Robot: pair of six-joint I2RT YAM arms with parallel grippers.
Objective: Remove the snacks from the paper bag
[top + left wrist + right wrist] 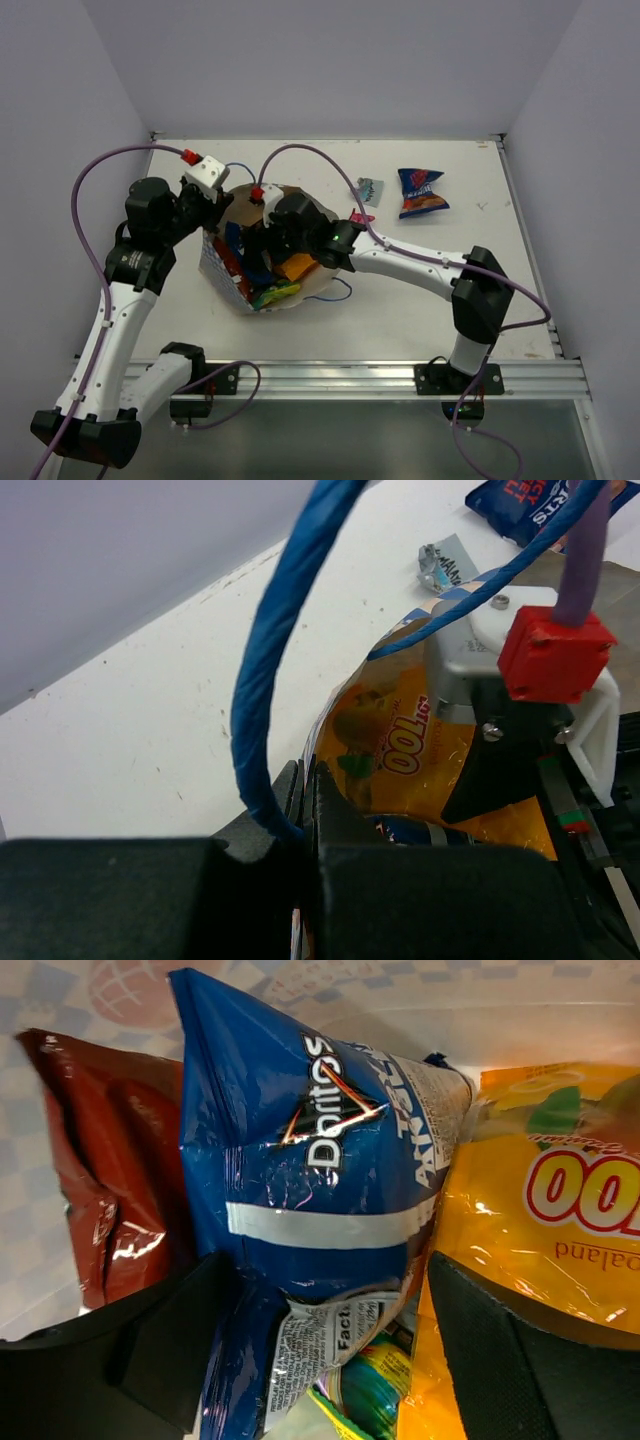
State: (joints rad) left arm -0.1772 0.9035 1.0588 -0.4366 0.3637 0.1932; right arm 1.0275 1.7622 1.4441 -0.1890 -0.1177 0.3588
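Observation:
The paper bag (232, 278) stands at centre-left, mouth facing up. My left gripper (213, 207) is shut on its rim beside the blue cord handle (268, 680). My right gripper (276, 238) is inside the bag, open, its jaws on either side of a blue Doritos packet (310, 1170). Its left finger touches that packet and its right finger (505, 1345) lies against an orange packet (560, 1230). A red packet (95, 1160) and a green packet (372, 1392) also lie in the bag. On the table lie a blue-white packet (421, 192), a tiny silvery-teal one (371, 187) and a tiny pink one (362, 217).
The right arm (420, 262) stretches across the table's middle into the bag. Its red connector (555, 652) and purple cable (300, 152) rise above the bag. Walls close the table at back and sides; a metal rail (330, 378) runs along the near edge.

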